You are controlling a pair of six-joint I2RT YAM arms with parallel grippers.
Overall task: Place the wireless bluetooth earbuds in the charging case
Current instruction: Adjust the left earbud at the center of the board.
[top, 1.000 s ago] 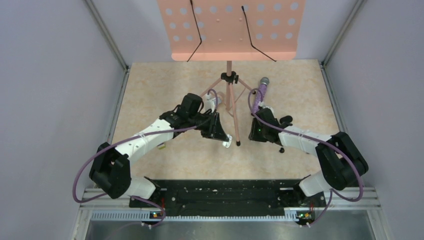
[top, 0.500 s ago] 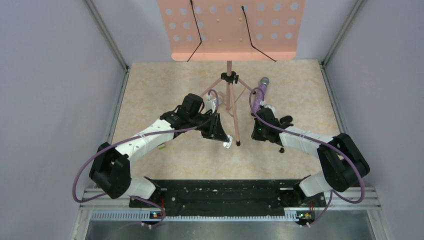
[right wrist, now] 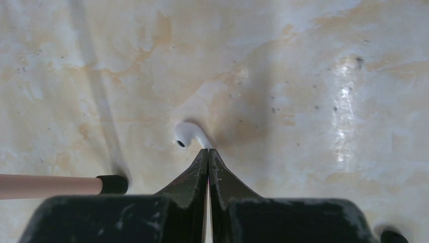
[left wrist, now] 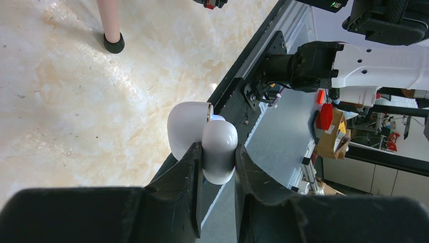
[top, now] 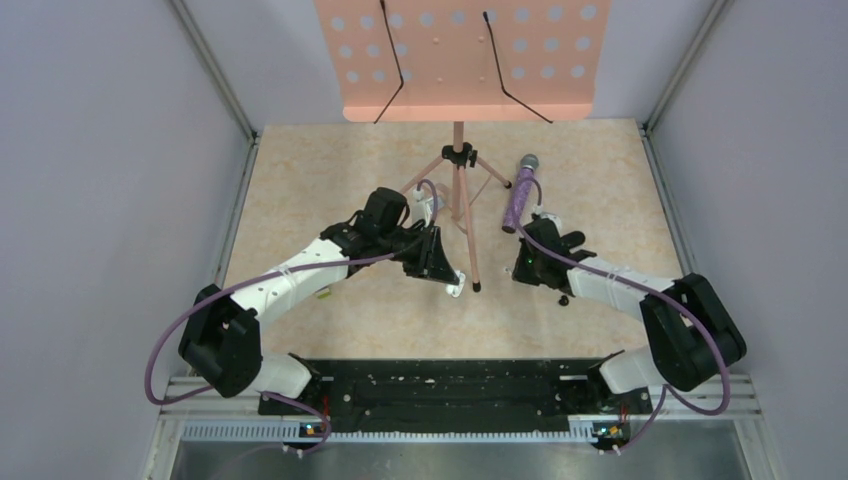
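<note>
Earbud [right wrist: 188, 134]: stem tip under the closed right gripper [right wrist: 208, 152], bulb pointing ahead-left, close to the desk [right wrist: 313, 76].
Case [left wrist: 188, 126]: white, lid open, clamped in the left gripper [left wrist: 218, 152].
Path: case lies to the right gripper's left (beyond the stand leg [top: 468, 245]).

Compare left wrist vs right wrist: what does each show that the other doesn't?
Left wrist only: the left gripper clamped on a white charging case with its lid open, and the table's black edge rail behind it.
Right wrist only: the right gripper shut, its tips over the stem of a white earbud.
Both: the marbled tabletop and a pink stand leg ending in a black foot.
</note>
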